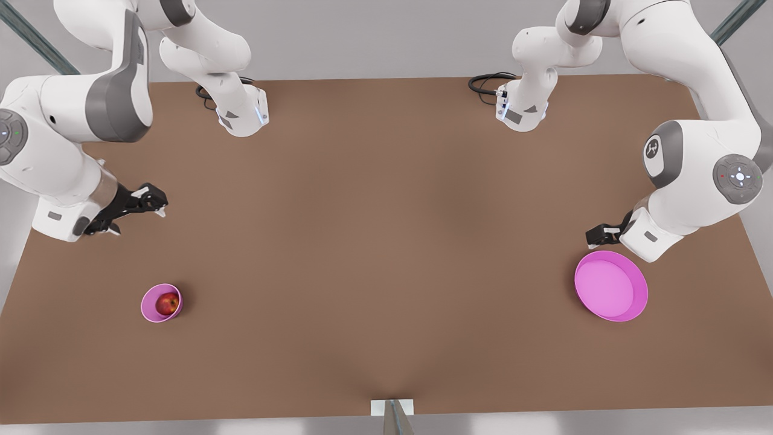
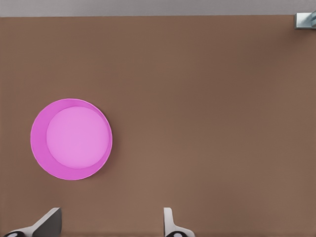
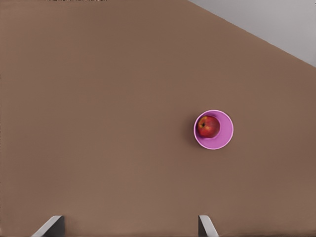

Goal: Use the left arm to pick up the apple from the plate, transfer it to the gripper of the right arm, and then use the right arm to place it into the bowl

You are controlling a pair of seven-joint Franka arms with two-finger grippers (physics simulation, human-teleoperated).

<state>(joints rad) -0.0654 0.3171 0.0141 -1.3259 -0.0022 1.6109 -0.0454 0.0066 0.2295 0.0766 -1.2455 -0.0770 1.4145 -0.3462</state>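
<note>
Red-and-yellow apple (image 1: 167,303) already sits in the small bowl (image 1: 148,311), plate (image 1: 628,308) bare. Left gripper (image 2: 111,224) above the plate, right gripper (image 3: 129,226) above the tabletop (image 1: 386,241) near the bowl, both with fingers wide. Only risk: a stray sweep tipping that bowl.

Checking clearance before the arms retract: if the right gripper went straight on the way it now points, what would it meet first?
Probably bare table. The right gripper, open, looks down at brown tabletop, with the bowl holding the apple off to one side. Depth is unclear.
</note>
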